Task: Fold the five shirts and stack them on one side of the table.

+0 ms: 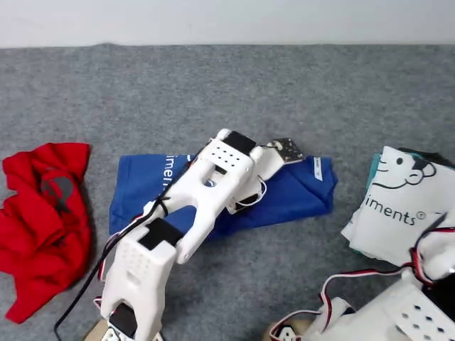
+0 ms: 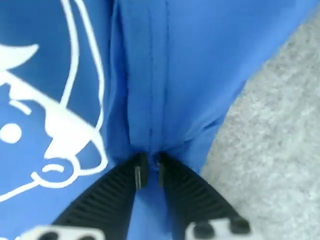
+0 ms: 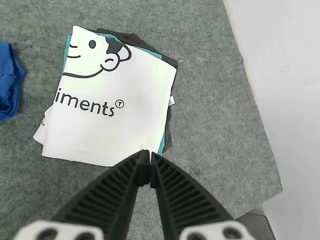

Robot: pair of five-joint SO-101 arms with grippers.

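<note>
A blue shirt (image 1: 291, 190) with a white cartoon print lies partly folded at the middle of the grey mat. My left gripper (image 2: 148, 167) is shut on a raised fold of the blue shirt (image 2: 200, 60), pinching the cloth between its black fingers. At the right side sits a stack of folded shirts with a white shirt (image 1: 398, 209) on top. In the right wrist view a teal and a dark shirt peek out under the white shirt (image 3: 110, 110). My right gripper (image 3: 149, 159) hangs shut and empty just off the stack's near edge. A crumpled red shirt (image 1: 43, 213) lies at the far left.
The left arm (image 1: 192, 213) stretches from the front edge across the blue shirt and hides part of it. The right arm (image 1: 405, 312) sits at the front right corner. The grey mat (image 3: 215, 125) ends just past the stack, with bare white table (image 3: 280, 75) beyond.
</note>
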